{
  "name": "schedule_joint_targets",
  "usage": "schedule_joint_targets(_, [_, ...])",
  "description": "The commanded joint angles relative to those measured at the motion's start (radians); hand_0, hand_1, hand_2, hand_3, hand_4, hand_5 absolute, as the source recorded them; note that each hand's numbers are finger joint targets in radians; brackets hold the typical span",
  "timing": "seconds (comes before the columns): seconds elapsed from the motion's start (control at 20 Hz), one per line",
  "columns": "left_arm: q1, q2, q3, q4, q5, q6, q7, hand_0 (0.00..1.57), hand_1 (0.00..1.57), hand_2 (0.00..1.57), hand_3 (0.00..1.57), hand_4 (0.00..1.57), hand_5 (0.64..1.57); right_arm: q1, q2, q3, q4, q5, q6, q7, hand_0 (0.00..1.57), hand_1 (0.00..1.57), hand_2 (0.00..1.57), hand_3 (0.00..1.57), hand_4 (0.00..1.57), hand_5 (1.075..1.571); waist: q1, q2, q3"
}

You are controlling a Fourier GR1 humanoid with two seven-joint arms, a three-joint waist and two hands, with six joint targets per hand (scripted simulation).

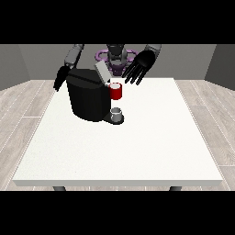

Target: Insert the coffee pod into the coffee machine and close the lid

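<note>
Nearest us lies the bare front of the white table (pixel 119 156). Further back, a small grey thing (pixel 117 111) sits on the base of the black coffee machine (pixel 87 98); it is not the pod. Just above it is a red thing at the machine (pixel 116 92), under the raised lid (pixel 101 72). Beyond, the hand at the view's right (pixel 140 67) hovers with fingers spread, holding nothing. The hand at the view's left (pixel 59 79) hangs behind the machine; we cannot tell its state. We judge 1 risk: the spread hand could knock the lid shut before any pod goes in.
</note>
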Motion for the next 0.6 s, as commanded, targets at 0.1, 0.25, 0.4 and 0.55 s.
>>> schedule_joint_targets(0.1, [0.104, -0.168, 0.144, -0.025, 0.22, -0.029, -0.053, 0.0, 0.0, 0.15, 0.0, 0.0, 1.571, 0.089, 0.009, -0.019, 0.047, -0.009, -0.009, -0.009, 0.0, 0.0, 0.0, 0.0, 0.0, 1.571, 0.11, -0.15, -0.0022])
schedule_joint_targets(0.25, [0.236, -0.262, 0.232, -0.016, 0.338, -0.014, -0.076, 0.0, 0.0, 0.0, 0.0, 0.42, 1.571, 0.174, 0.016, -0.032, 0.061, -0.019, -0.014, -0.044, 0.0, 0.0, 0.0, 0.0, 0.0, 1.571, 0.181, -0.233, -0.0028])
schedule_joint_targets(0.4, [0.317, -0.303, 0.352, 0.0, 0.48, -0.044, -0.111, 0.0, 0.0, 0.0, 0.0, 0.0, 1.571, 0.227, 0.009, -0.042, 0.055, -0.012, -0.03, -0.059, 0.0, 0.0, 0.0, 0.0, 0.0, 1.571, 0.213, -0.282, -0.0036])
schedule_joint_targets(0.55, [0.492, -0.363, 0.331, 0.013, 0.478, -0.04, -0.151, 0.0, 0.0, 0.0, 0.0, 0.39, 1.571, 0.322, 0.011, -0.031, 0.049, -0.022, 0.007, -0.091, 0.0, 0.0, 0.0, 0.0, 0.0, 1.571, 0.24, -0.378, -0.0012])
